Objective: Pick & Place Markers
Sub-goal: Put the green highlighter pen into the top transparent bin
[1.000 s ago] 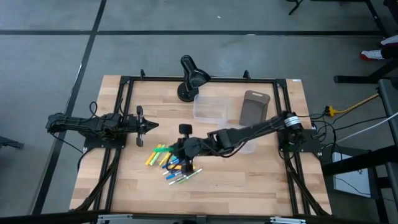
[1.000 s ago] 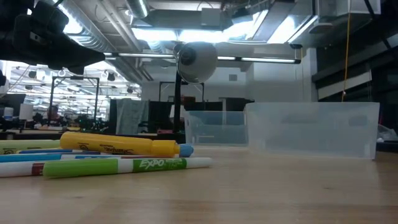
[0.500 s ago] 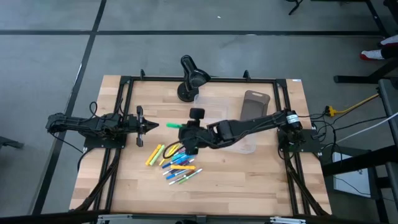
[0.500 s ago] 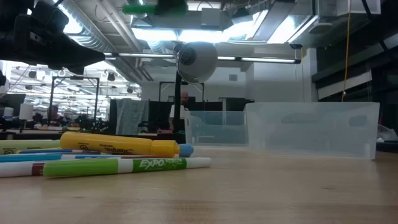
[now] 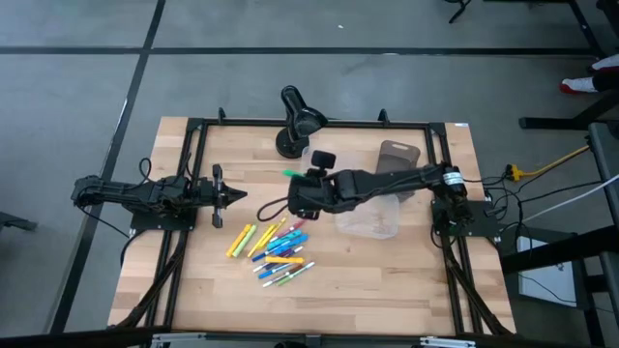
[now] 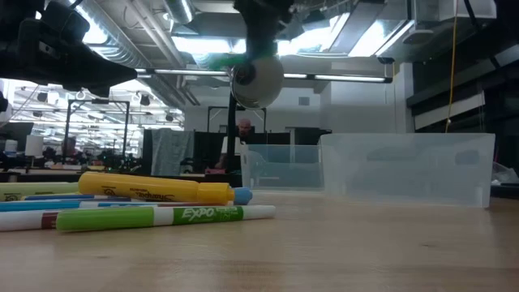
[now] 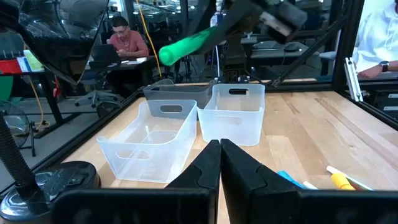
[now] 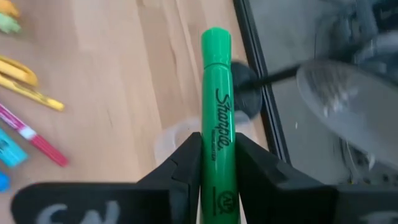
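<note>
1 green marker [image 8: 215, 124] pinched in the right claw [image 8: 213, 163], seemingly above the clear bin [image 5: 325, 165]; left claw [image 7: 219, 163] clenched, empty.

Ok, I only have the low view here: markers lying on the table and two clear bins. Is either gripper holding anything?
Observer: Yes. The right gripper is shut on a green marker.
Operator: Where is it over the table?
Observer: Up near the clear bin by the lamp base, away from the marker pile.
Operator: And the left arm?
Observer: The left gripper waits, shut and empty, at the table's left side.
</note>
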